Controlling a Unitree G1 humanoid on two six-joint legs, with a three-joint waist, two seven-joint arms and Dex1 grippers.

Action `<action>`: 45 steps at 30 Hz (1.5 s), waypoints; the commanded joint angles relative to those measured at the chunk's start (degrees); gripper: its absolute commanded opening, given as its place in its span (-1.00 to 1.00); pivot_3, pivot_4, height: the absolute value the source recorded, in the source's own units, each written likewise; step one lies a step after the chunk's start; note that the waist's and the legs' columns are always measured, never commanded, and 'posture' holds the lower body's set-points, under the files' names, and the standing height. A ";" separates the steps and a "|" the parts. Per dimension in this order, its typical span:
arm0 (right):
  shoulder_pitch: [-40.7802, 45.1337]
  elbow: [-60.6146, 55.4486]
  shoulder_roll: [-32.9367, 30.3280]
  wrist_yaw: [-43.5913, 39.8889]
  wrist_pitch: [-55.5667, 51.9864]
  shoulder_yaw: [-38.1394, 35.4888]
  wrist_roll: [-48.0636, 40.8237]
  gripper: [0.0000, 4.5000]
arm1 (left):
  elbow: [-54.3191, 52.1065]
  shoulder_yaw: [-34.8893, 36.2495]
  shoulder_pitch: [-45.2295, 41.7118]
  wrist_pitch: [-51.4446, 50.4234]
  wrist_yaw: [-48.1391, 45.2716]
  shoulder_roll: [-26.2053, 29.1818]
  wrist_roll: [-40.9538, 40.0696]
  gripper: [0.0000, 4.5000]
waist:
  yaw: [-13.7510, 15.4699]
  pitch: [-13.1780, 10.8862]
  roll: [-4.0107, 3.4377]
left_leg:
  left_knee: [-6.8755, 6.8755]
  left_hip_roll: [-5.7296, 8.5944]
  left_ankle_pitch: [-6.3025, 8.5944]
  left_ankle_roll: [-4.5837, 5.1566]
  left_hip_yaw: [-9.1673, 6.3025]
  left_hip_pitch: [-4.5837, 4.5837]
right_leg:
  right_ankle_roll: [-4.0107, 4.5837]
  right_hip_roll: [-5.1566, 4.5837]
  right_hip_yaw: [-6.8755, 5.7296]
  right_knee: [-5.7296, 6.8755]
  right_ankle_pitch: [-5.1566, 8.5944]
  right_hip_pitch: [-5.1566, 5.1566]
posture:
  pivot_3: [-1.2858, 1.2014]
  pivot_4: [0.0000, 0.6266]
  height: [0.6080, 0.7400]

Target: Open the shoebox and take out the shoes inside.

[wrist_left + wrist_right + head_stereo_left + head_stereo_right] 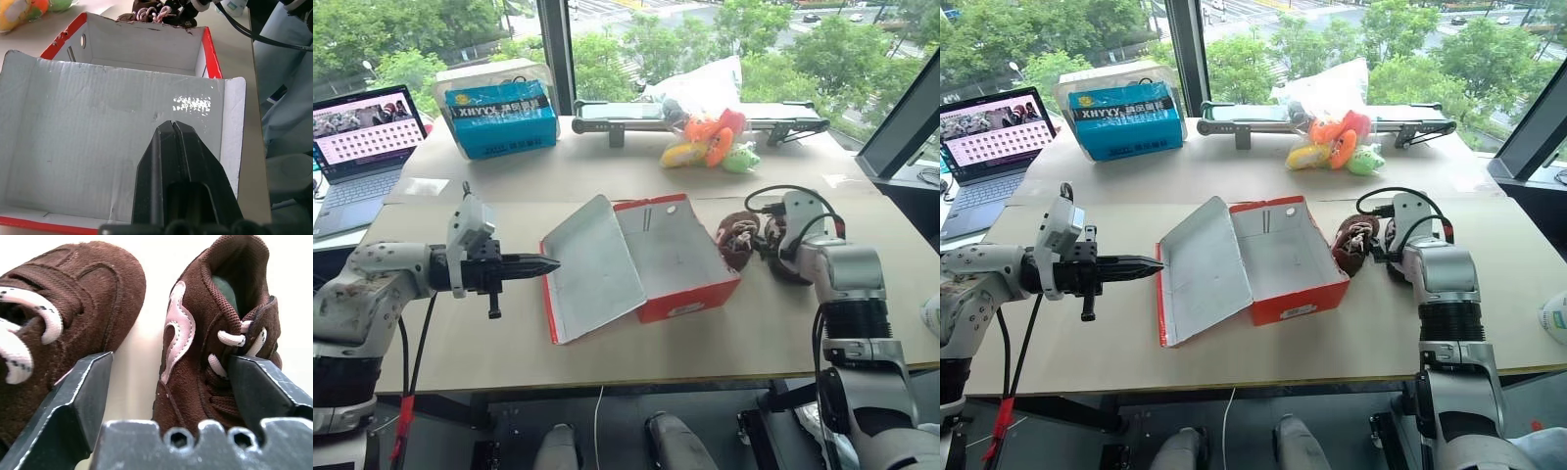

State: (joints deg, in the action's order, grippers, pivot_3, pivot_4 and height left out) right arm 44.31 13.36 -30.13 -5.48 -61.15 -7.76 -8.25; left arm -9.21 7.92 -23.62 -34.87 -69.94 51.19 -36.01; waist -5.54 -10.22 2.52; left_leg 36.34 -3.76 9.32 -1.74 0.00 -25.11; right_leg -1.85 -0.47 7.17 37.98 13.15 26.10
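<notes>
Two brown shoes [1355, 243] sit on the table [1234, 176] just right of the open shoebox [1298, 299], the right tool [168, 362] spread open around one, the left tool [1151, 264] clenched, aimed at the lid [1200, 264].

Pretty sure I'm driving this in an office-type test room: worktable [607, 166] covered in cardboard, open laptop [367, 147] off beyond my left gripper [550, 264], big windows [636, 44] further back, with trees [391, 29] and a road [832, 18] below.
</notes>
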 commanded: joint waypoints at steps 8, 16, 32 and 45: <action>-0.25 -22.52 -6.64 -7.33 -15.55 -7.13 -6.48 0.87 | 0.34 0.92 0.65 2.70 2.93 -1.76 1.46 -1.00 | 0.02 0.00 0.00 | 0.00 -0.02 0.00 0.00 -0.01 0.01 | 0.00 0.00 -0.01 0.00 0.01 0.00 | 0.03 -0.52 0.94; -19.03 -42.44 0.34 -10.41 -6.44 -18.79 -10.96 0.87 | 1.65 12.02 6.35 4.55 34.00 -17.19 7.11 -1.00 | 0.93 0.09 0.05 | 0.01 -0.04 0.00 0.00 -0.04 -0.01 | -0.01 0.00 -0.04 0.01 0.02 -0.02 | 0.03 -0.52 0.94; -45.69 -39.85 9.55 -2.58 27.45 -8.85 4.28 0.87 | 5.94 13.47 18.03 21.05 54.60 -30.96 20.38 -1.00 | 1.39 0.23 0.10 | 0.12 0.03 0.04 -0.06 0.00 1.37 | 0.34 -0.08 0.02 -0.43 0.03 -1.53 | 0.03 -0.52 0.94; -45.47 -35.95 13.15 0.92 32.54 -5.46 7.12 0.87 | 13.65 9.31 18.90 28.10 53.43 -33.75 22.04 -1.00 | 1.63 0.31 -0.03 | -0.31 0.03 0.03 -0.05 0.02 1.40 | 0.31 -0.12 0.01 -0.92 0.05 -1.69 | 0.03 -0.52 0.94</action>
State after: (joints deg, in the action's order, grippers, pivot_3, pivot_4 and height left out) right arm -1.28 -20.97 -17.21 -5.60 -30.39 -12.06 -1.33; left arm 3.20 18.07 -4.78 -7.84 -16.69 18.39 -14.13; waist -3.92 -9.91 2.50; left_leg 36.03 -3.73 9.35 -1.79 0.02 -23.71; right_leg -1.54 -0.61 7.18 37.06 13.20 24.39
